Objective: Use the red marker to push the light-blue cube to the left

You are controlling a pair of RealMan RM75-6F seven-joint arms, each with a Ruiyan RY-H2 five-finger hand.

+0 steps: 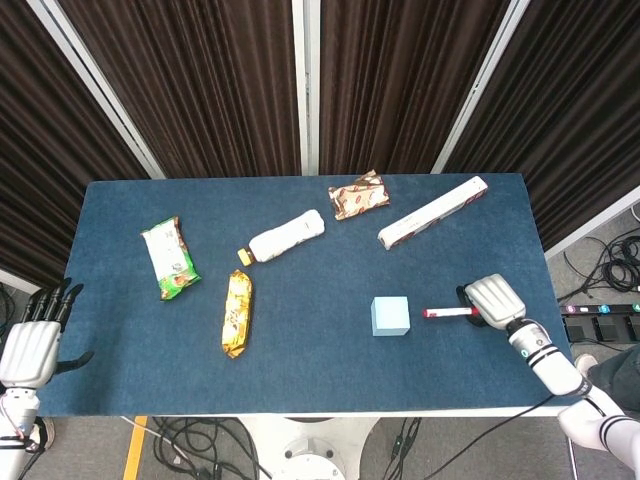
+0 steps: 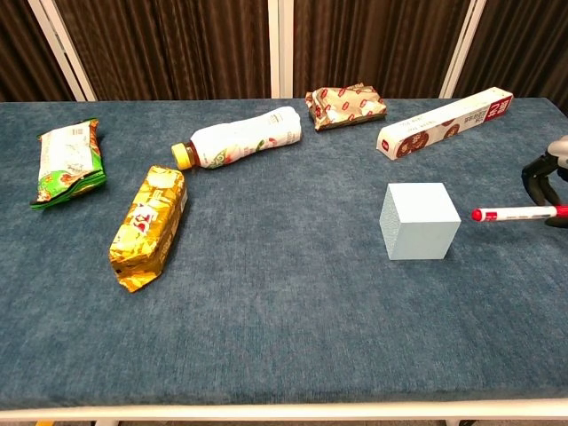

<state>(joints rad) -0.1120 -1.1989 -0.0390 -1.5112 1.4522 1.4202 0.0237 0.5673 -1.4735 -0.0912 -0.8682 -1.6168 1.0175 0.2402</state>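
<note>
The light-blue cube (image 1: 390,316) (image 2: 419,221) sits on the blue table, right of centre. My right hand (image 1: 495,300) (image 2: 552,174) holds the red marker (image 1: 447,312) (image 2: 518,213) level, its red tip pointing left at the cube. A small gap separates the tip from the cube's right face. My left hand (image 1: 32,340) hangs off the table's left edge, fingers spread, holding nothing.
A gold snack bag (image 1: 236,313) lies left of the cube, a green packet (image 1: 168,258) further left. A white bottle (image 1: 285,236), a brown wrapper (image 1: 358,196) and a long white box (image 1: 432,212) lie toward the back of the blue table (image 1: 300,375).
</note>
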